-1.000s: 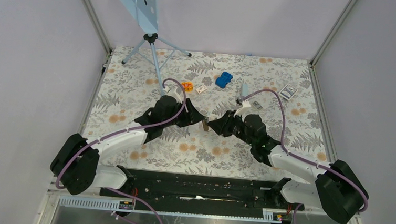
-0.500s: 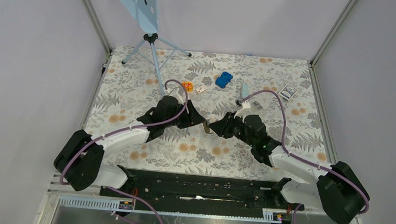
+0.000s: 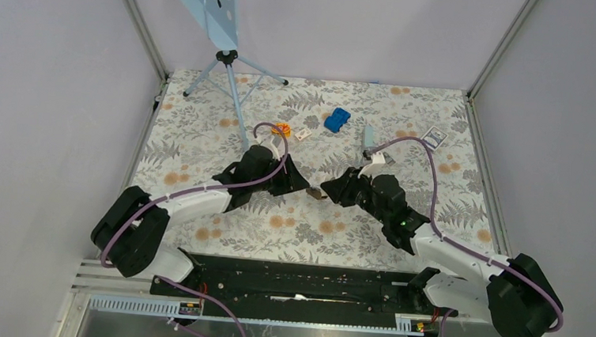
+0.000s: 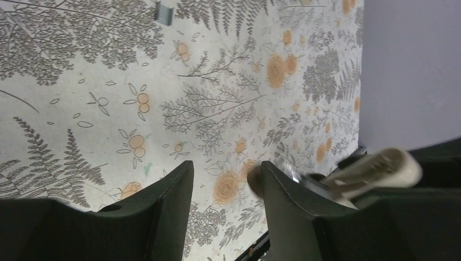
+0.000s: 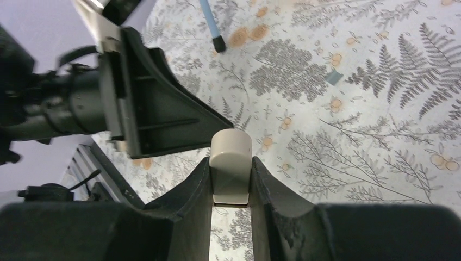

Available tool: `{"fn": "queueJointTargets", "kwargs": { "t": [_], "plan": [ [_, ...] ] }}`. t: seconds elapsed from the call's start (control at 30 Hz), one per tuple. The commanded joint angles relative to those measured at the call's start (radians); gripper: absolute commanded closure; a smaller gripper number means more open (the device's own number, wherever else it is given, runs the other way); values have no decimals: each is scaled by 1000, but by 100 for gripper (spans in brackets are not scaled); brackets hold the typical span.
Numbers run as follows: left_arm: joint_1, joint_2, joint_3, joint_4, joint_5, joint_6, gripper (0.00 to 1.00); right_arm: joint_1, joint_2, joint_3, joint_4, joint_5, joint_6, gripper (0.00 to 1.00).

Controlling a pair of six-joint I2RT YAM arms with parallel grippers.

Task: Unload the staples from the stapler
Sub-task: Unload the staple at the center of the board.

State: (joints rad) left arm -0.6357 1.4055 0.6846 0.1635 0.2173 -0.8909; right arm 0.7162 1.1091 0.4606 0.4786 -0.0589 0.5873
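While the right pincer (image 5: pixel 231 162) clamps the stapler (image 5: pixel 231 145), the left pincer (image 4: pixel 225 168) stands wide near its tip. A strip of staples (image 3: pixel 368 133) lies on the table (image 3: pixel 202 130) well beyond the stapler, so unloading looks largely done; any remainder inside is hidden.

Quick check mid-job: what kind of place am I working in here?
Probably a lab robot cell rather than a real office. Plain walls with metal frame posts box in the table, a floral cloth covers it, and a tripod holding a perforated panel stands back left.
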Motion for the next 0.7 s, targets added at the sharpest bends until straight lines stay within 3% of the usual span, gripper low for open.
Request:
{"fn": "queueJointTargets", "kwargs": {
  "t": [0.0,0.33,0.67],
  "plan": [
    [-1,36,-7,22,0,14,48,11,-52,12,125,7,8,100],
    [-53,77,23,22,-1,10,49,11,-42,18,131,44,1,100],
    [-53,59,44,-25,-36,38,49,11,-57,60,-18,129,-46,100]
  ]
}}
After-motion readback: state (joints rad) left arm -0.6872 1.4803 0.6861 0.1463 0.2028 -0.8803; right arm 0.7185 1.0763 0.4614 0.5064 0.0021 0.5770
